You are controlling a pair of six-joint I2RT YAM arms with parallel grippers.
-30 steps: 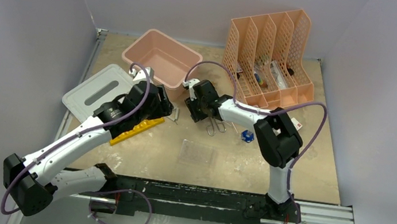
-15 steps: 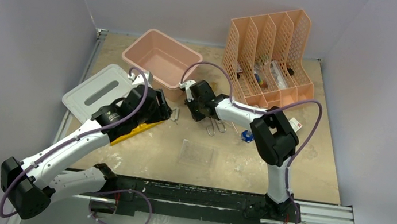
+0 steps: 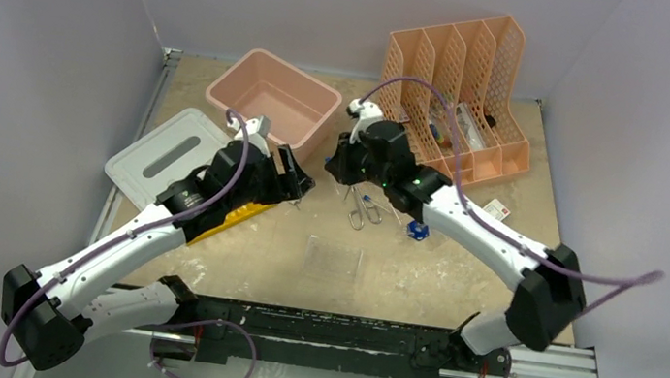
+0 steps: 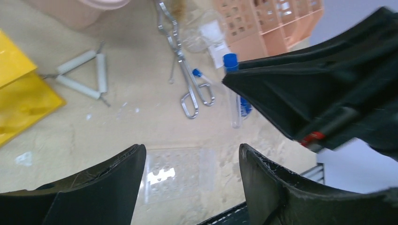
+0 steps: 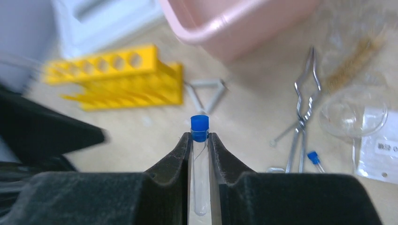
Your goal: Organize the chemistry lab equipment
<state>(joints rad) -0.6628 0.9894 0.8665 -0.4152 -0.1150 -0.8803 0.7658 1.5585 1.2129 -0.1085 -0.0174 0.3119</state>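
A wooden table seen from above, with two robot arms reaching in from its near edge. The right gripper is closed narrowly on a clear test tube with a blue cap, pinching it just below the cap so the glass hangs straight down, apparently lifted off the table near its middle. That upright hold probably suits lowering it into a hole of the yellow test-tube rack, which lies toward the left edge, partly under the left arm. The left gripper is wide open and holds nothing. It hovers just beside the rack's end, perhaps ready to steady it. A small wire triangle lies on the table beside the rack, with metal tongs and a tiny blue-capped vial near the centre. A clear plastic tray sits closer to the near edge. A pink tub stands at the far edge, its grey lid flat by the left edge, and a peach file holder fills the far right corner.
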